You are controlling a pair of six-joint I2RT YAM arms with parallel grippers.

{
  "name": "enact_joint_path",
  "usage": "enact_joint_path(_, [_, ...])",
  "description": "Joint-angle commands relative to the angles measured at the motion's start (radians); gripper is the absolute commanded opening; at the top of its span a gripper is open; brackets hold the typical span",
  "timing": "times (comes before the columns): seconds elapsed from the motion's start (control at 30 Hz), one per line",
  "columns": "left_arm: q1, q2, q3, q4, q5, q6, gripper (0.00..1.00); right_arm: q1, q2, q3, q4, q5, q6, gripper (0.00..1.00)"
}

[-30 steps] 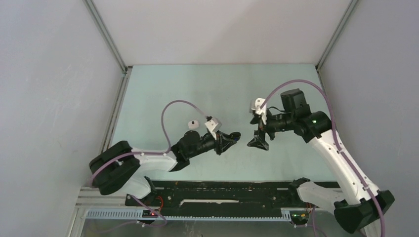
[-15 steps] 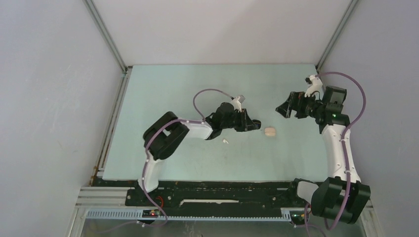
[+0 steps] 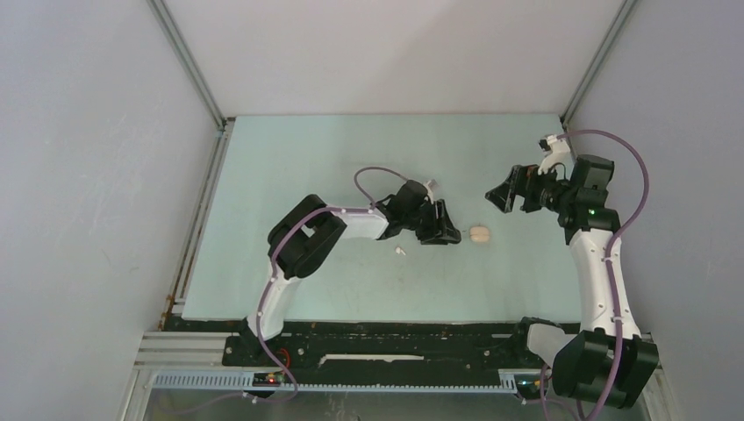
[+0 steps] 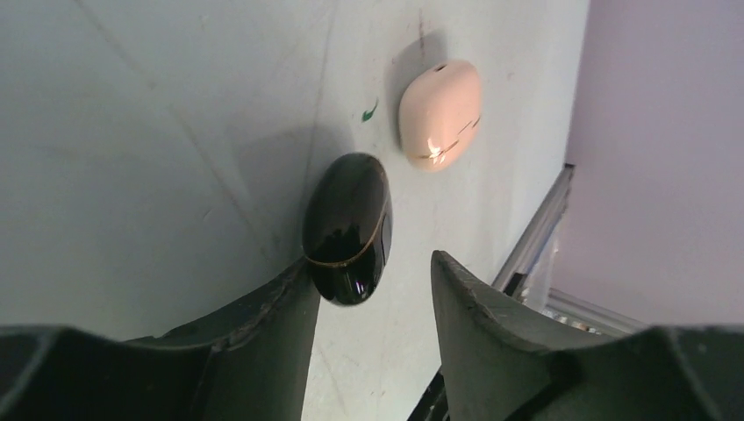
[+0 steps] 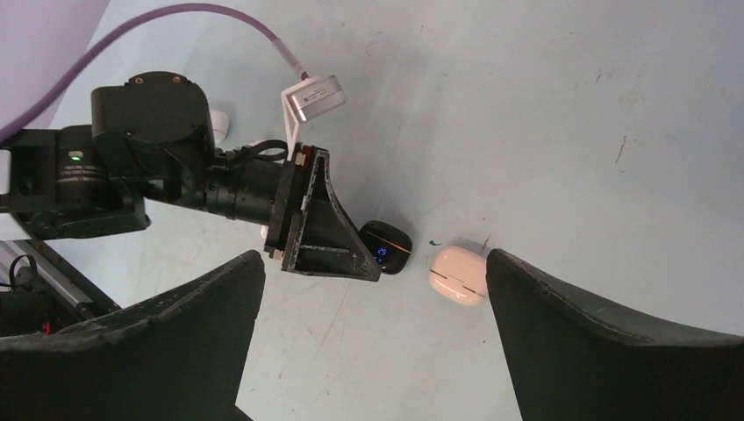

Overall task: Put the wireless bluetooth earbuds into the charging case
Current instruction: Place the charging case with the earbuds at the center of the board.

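A glossy black charging case point(image 4: 348, 228) lies shut on the table, its near end against the tip of my left finger point(image 4: 263, 324). My left gripper point(image 4: 370, 263) is open, its jaws wider than the case. A pale pink-white case point(image 3: 479, 234) lies shut just beyond it. One white earbud point(image 3: 400, 252) lies on the table beside my left wrist, on its near side. My right gripper point(image 3: 509, 195) hovers open to the right of both cases, holding nothing. From there I see the black case point(image 5: 388, 246), a blue light on it, and the pale case point(image 5: 458, 274).
The pale green table point(image 3: 351, 158) is walled by grey panels left, right and behind. A small white piece point(image 5: 219, 123) shows behind my left wrist in the right wrist view. A metal rail point(image 4: 535, 237) runs along the table's edge.
My left jaws have parted and that gripper has swung to the right, by the pale case. The right gripper has moved off to the right. A second ago both arms were posed nearer mid-table.
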Motion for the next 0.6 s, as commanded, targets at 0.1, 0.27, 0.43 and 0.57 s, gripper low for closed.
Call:
enact_joint_path(0.1, [0.037, -0.198, -0.048, -0.415, -0.192, 0.236, 0.6, 0.014, -0.011, 0.003, 0.012, 0.014, -0.038, 0.99])
enact_joint_path(0.27, [0.045, -0.427, -0.152, -0.493, -0.387, 0.367, 0.61, 0.094, -0.017, 0.003, 0.01, 0.066, -0.088, 0.97])
enact_joint_path(0.43, [0.047, -0.684, -0.35, -0.422, -0.595, 0.389, 0.61, 0.281, 0.002, 0.003, 0.034, 0.099, -0.2, 0.91])
enact_joint_path(0.57, [0.056, -0.883, -0.552, -0.363, -0.751, 0.348, 0.64, 0.483, 0.088, 0.014, 0.063, 0.155, -0.323, 0.88])
